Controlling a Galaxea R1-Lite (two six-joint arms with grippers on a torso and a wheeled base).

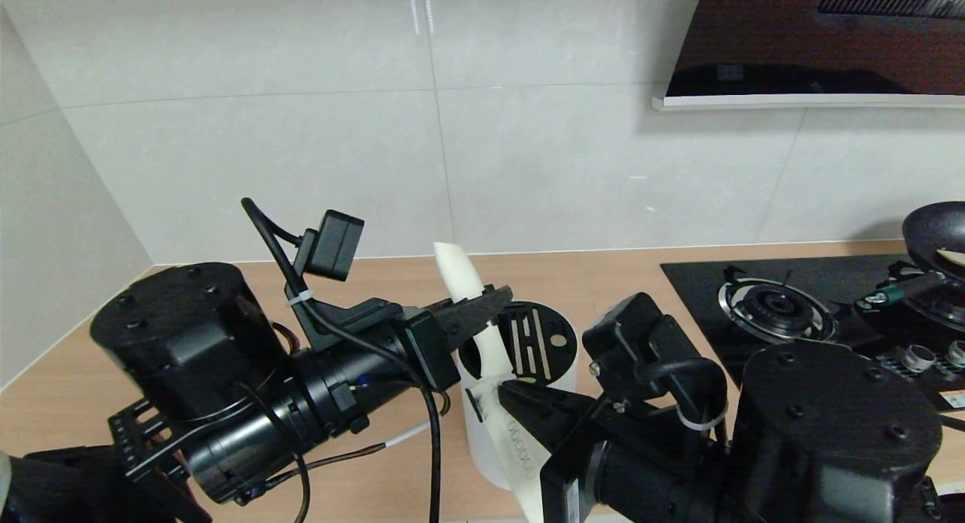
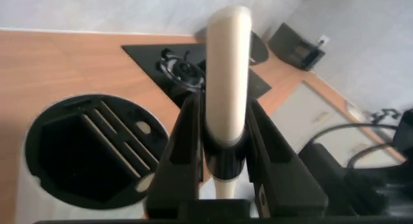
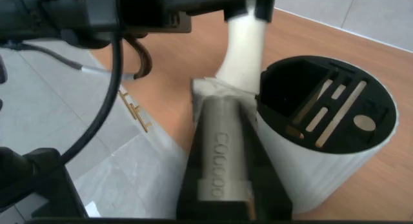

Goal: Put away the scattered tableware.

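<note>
A long cream-white utensil point(image 1: 461, 276) with a grey printed lower end point(image 3: 219, 156) stands tilted just in front of a white cylindrical utensil holder point(image 1: 482, 448) that has a black slotted lid point(image 1: 531, 338). My left gripper point(image 1: 486, 312) is shut on the upper part of the cream handle point(image 2: 226, 69), one finger point(image 2: 184, 140) on each side. My right gripper point(image 1: 513, 402) is shut on the grey lower end, beside the holder point(image 3: 335, 166). The utensil is outside the lid's large opening point(image 2: 58, 159), close to the holder's rim.
The holder stands on a wooden counter point(image 1: 618, 274) against a tiled wall. A black gas hob point(image 1: 769, 312) with a dark pan point(image 1: 935, 229) lies to the right, under a range hood point(image 1: 814, 48). Cables point(image 1: 433, 440) hang from my left arm.
</note>
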